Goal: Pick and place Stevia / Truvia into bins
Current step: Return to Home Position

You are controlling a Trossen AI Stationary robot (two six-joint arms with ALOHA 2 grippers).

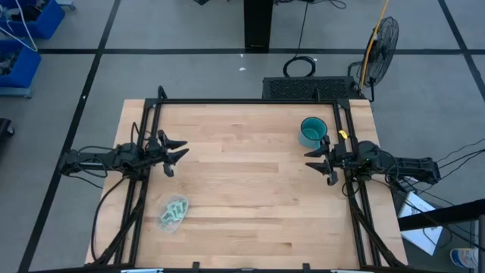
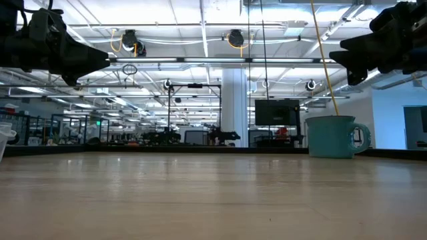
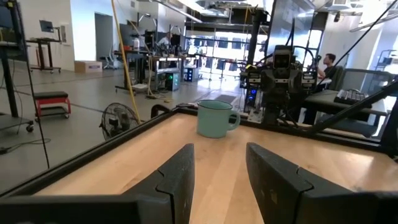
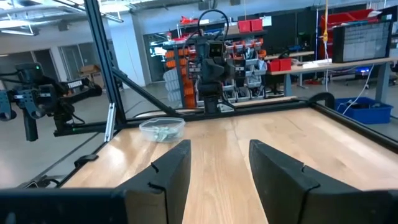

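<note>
**While both arms are parked at the table's sides: sachets gathered in the bin**

Since no loose sachet is seen on the table (image 1: 250,199) in the high view, the sorting is judged complete. The Stevia / Truvia sachets (image 1: 176,211) are shown heaped, pale green and white, inside the clear oval bin (image 1: 161,218). The bin is placed on the left arm's side of the table, toward the front edge and well apart from both grippers.

The left gripper (image 1: 180,150) is held over the left edge of the table with its fingers spread and nothing between them. The right gripper (image 1: 311,160) is held in the same way over the right edge, spread and empty. A teal cup (image 1: 311,131) is seen near the right gripper, not touched by it. In the low view both grippers are seen raised clear of the tabletop.

The step in hand is judged to be the return to the rest pose, not a further pick. No grasp is called for next. Each arm need only be folded back and settled, and the right arm should be kept clear of the cup beside it. Whether every sachet is inside the bin cannot be told for certain, as the pile is too small to be counted.
</note>
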